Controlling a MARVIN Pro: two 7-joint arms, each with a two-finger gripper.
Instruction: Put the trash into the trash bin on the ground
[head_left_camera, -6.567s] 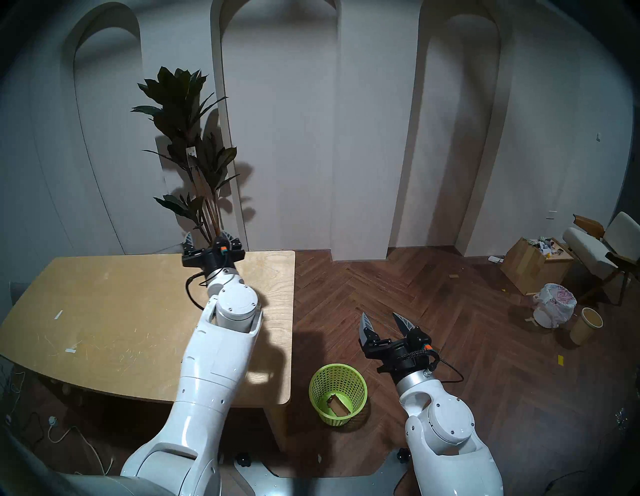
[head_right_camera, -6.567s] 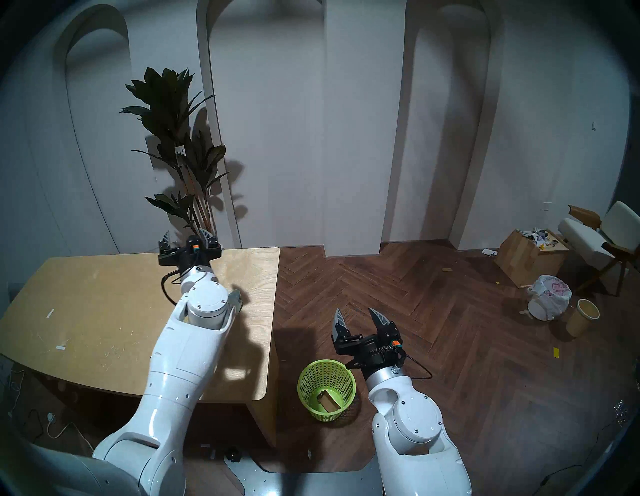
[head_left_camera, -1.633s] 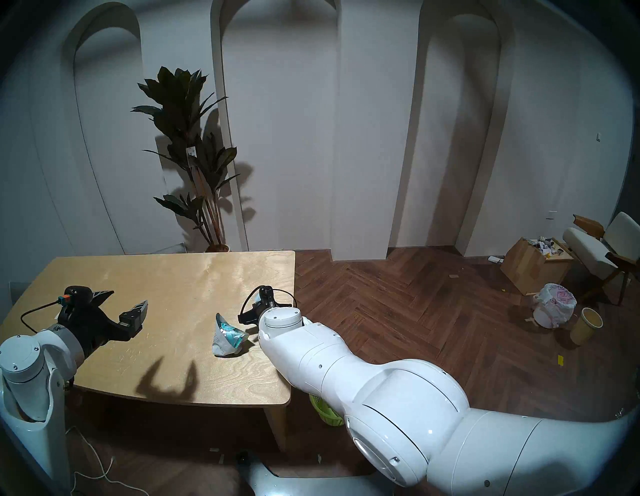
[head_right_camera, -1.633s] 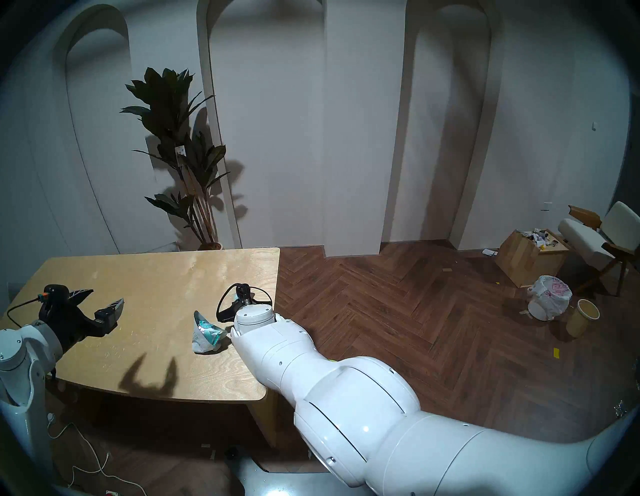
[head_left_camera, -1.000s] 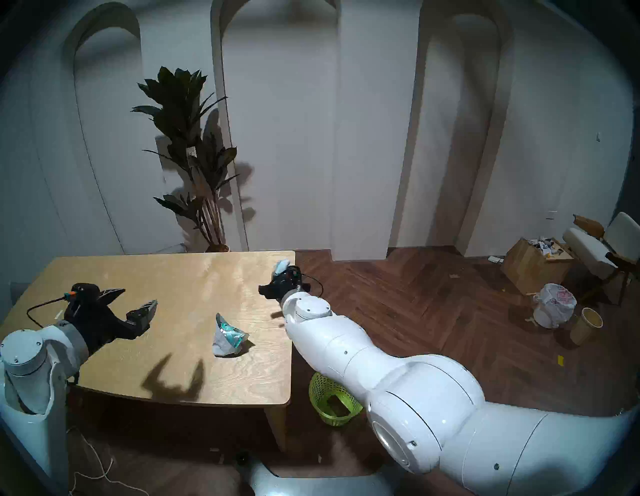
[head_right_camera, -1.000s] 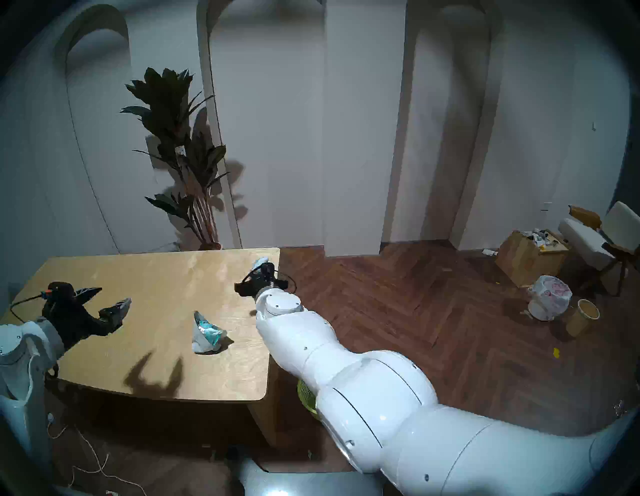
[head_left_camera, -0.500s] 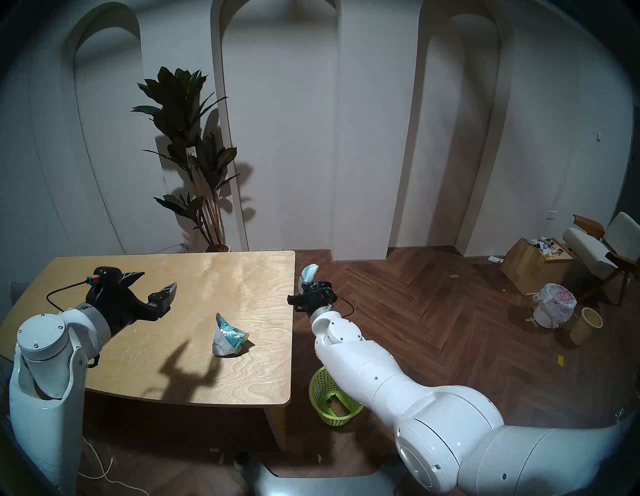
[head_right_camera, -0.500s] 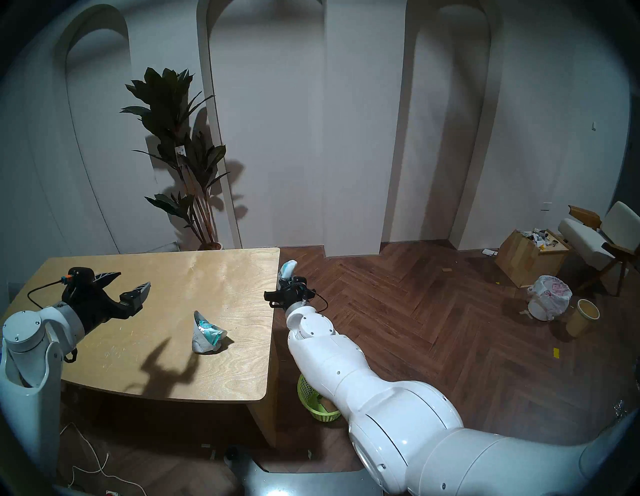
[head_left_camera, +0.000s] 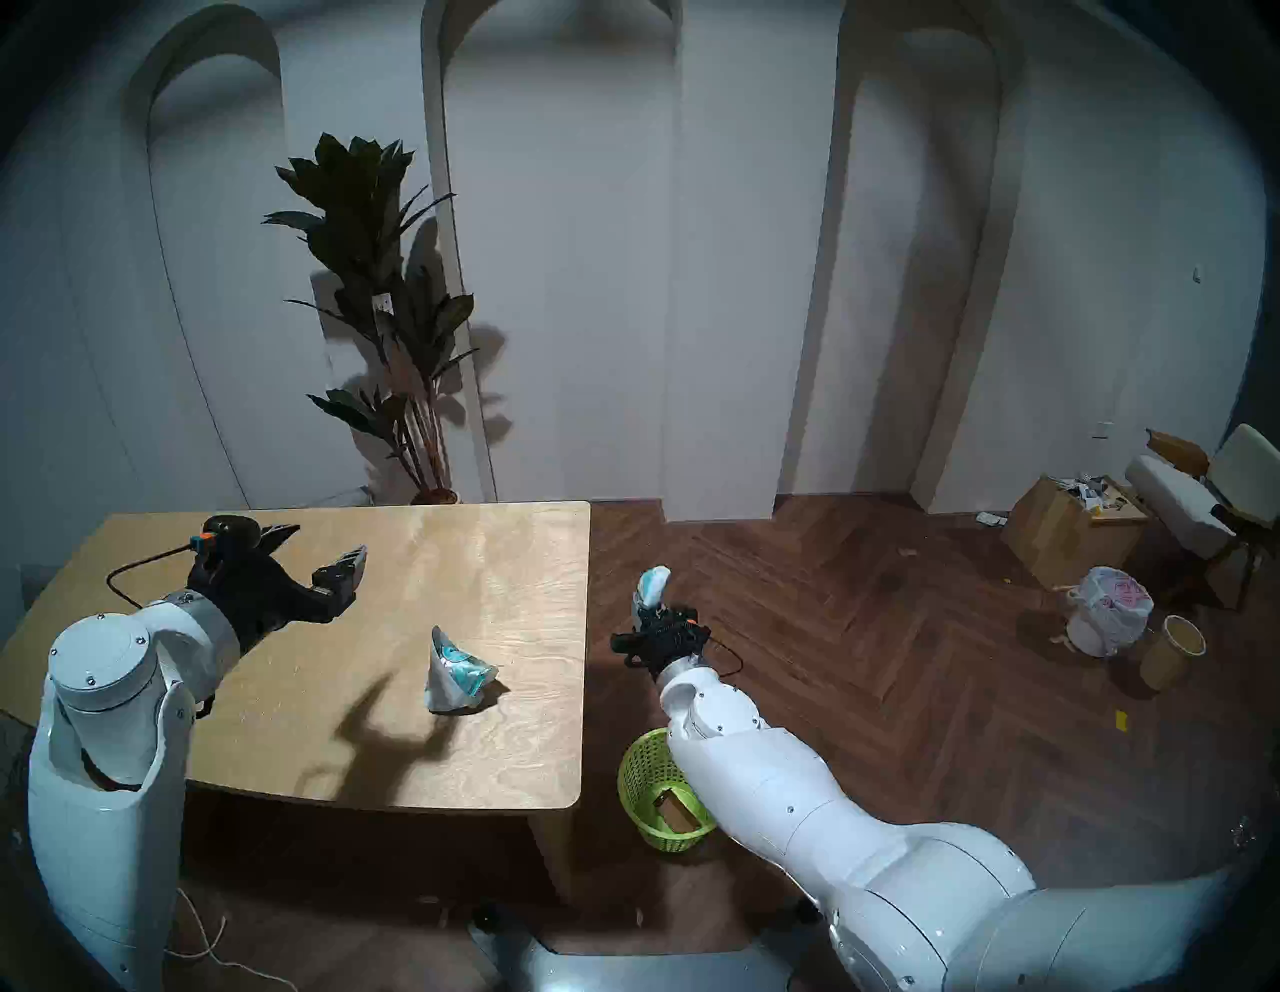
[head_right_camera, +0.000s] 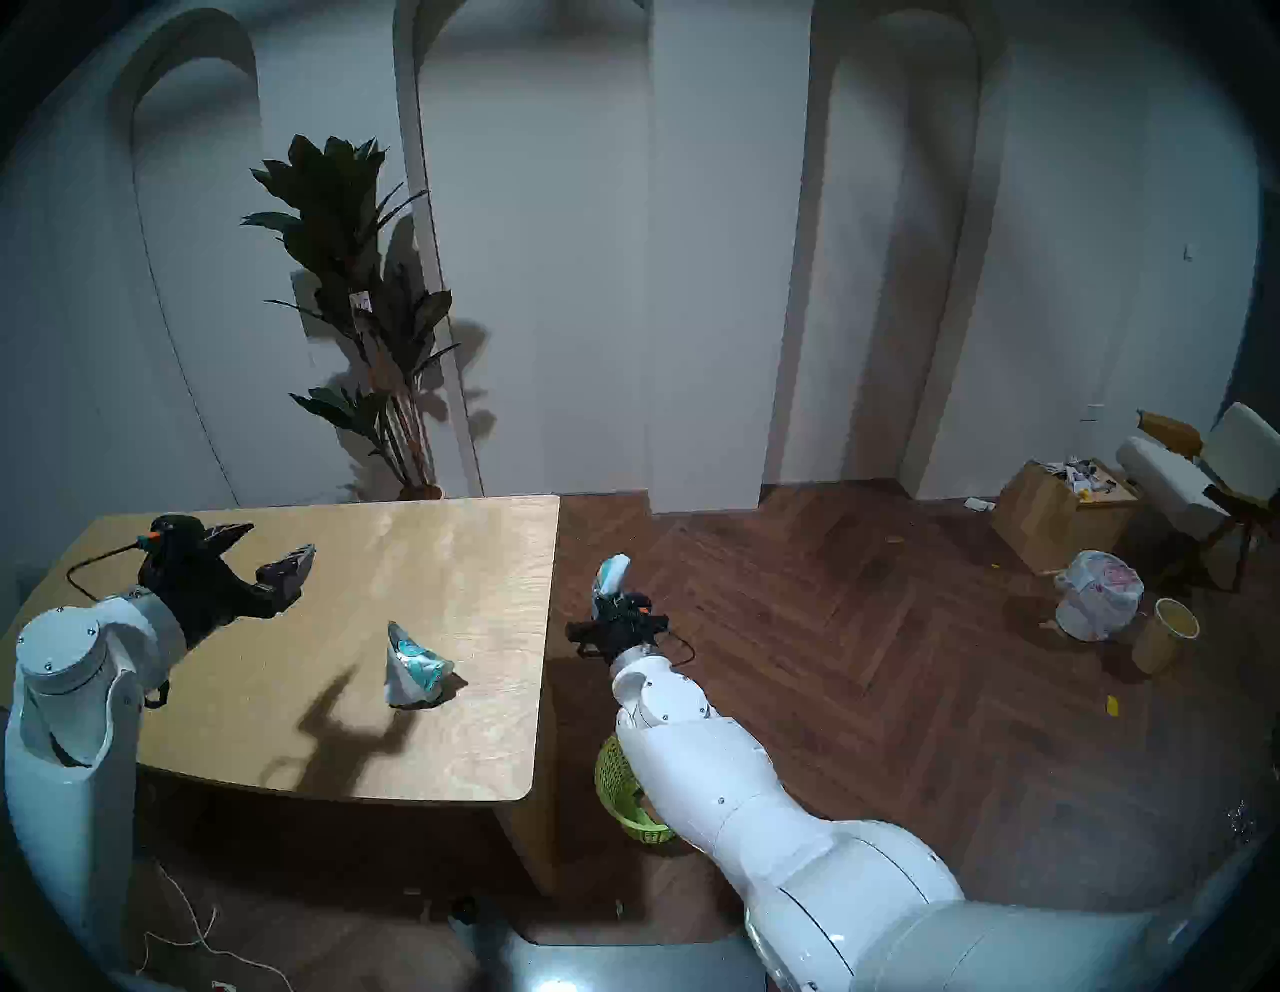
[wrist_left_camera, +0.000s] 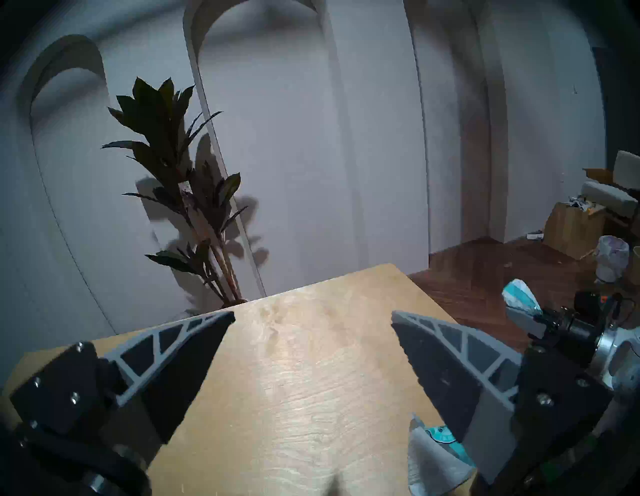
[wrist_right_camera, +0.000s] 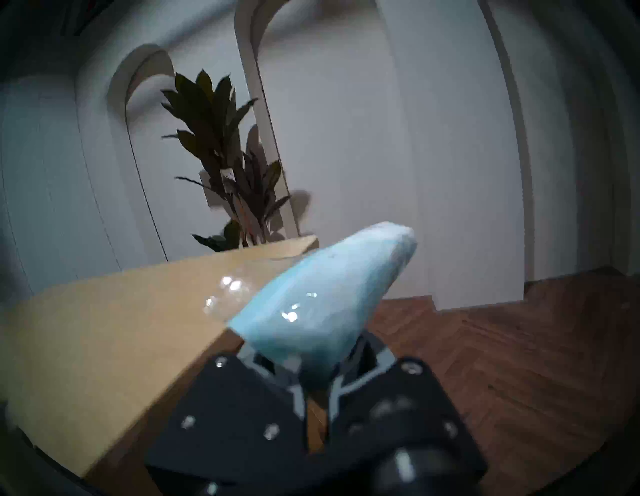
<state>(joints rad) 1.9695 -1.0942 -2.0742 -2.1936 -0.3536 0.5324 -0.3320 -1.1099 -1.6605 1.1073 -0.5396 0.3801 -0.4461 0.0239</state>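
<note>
Right gripper (head_left_camera: 650, 609) carried mint packet (head_left_camera: 652, 585) off table, jaws clamped; left gripper (head_left_camera: 320, 547) jaws wide, empty.

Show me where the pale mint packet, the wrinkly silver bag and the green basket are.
pale mint packet (head_left_camera: 653, 583): head left view, on its upper half above the right gripper.
wrinkly silver bag (head_left_camera: 454, 675): head left view, on its teal print.
green basket (head_left_camera: 641, 769): head left view, on its mesh wall.

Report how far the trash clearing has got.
Done: one boxy item already lies in the green bin. In hand: the right hand is shut on the pale mint packet, over the floor beyond the table, not yet above the bin. Left: the wrinkly bag sits on the table, with the open left hand hovering nearby.
</note>
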